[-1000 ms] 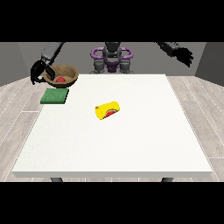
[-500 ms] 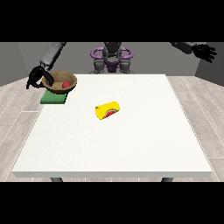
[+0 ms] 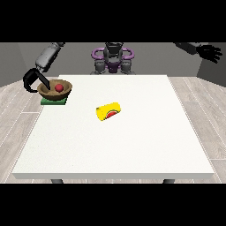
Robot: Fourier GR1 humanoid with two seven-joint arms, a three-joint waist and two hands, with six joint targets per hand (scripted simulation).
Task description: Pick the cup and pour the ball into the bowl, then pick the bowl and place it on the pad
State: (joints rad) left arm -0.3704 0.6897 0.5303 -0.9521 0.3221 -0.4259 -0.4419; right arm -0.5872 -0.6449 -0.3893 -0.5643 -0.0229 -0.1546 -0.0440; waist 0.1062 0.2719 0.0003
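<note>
Brown bowl [image 3: 55, 89] with the red ball [image 3: 58, 88] sits on the green pad [image 3: 54, 101] — likely placed; beside it the robot hand [image 3: 32, 80] at the view's left curls, holding the bowl by its rim.

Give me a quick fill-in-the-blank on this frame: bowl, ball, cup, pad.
1. The red ball lies inside the ____.
2. The yellow cup lies on its ____ on the white table.
3. The brown bowl sits on the ____ pad.
4. The robot hand at the view's ____ is beside the bowl; the other robot hand is raised, off past the table's edge.

Missing words: bowl; side; green; left
</note>
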